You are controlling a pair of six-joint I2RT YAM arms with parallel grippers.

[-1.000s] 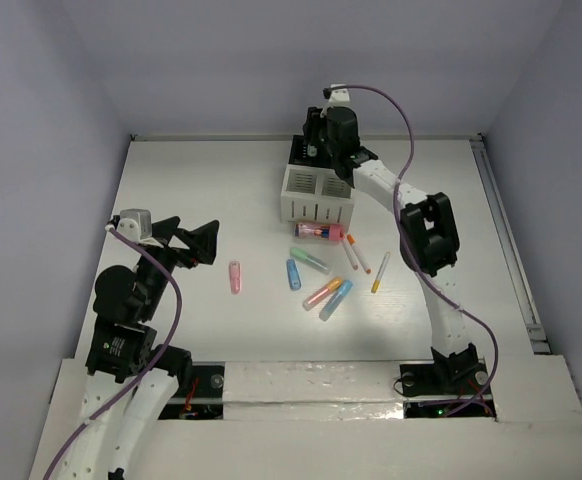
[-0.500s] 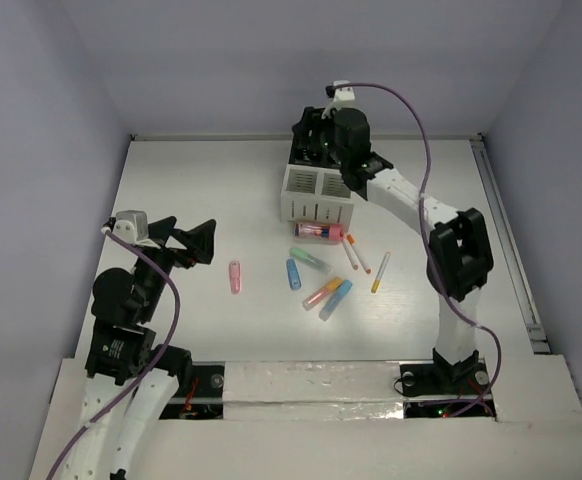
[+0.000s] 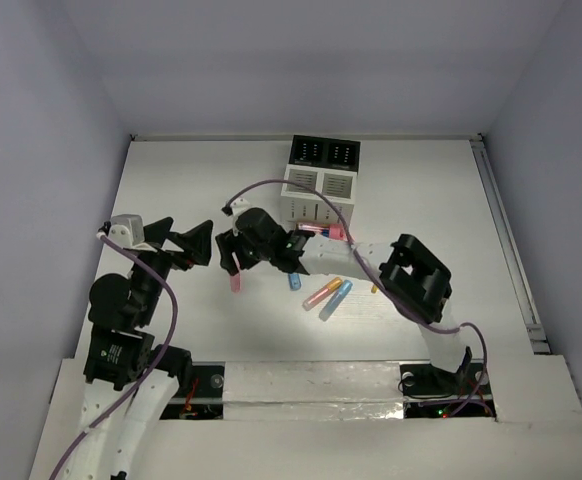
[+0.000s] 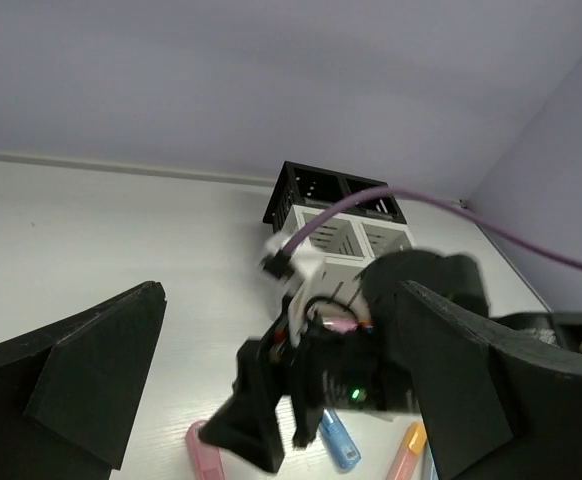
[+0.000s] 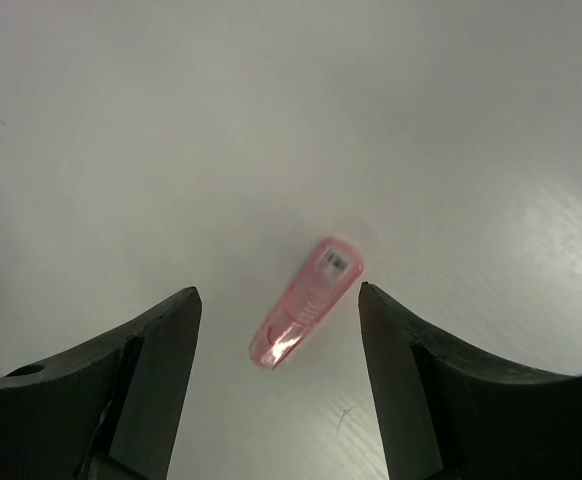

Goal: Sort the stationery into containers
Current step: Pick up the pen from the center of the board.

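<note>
A pink marker [image 3: 235, 284] lies alone on the table, left of the other stationery. My right gripper [image 3: 233, 264] hangs open just above it; in the right wrist view the marker [image 5: 306, 315] lies on the table between the spread jaws of the gripper [image 5: 276, 293], untouched. Two blue markers [image 3: 294, 281] [image 3: 336, 299] and an orange-pink marker [image 3: 321, 293] lie to the right. A fat pink cylinder [image 3: 316, 230] lies in front of the white box [image 3: 317, 190], which joins the black box [image 3: 323, 152]. My left gripper [image 3: 186, 238] is open and empty, left of the pink marker.
My right arm [image 3: 371, 262] stretches low across the middle of the table, hiding some of the sticks. In the left wrist view the right gripper [image 4: 271, 420] stands over the pink marker [image 4: 203, 450]. Purple walls close the table's back and sides.
My right arm has swung from above the organiser at the back to the near left and now hovers open over the lone pink marker. The left arm has hardly moved.
</note>
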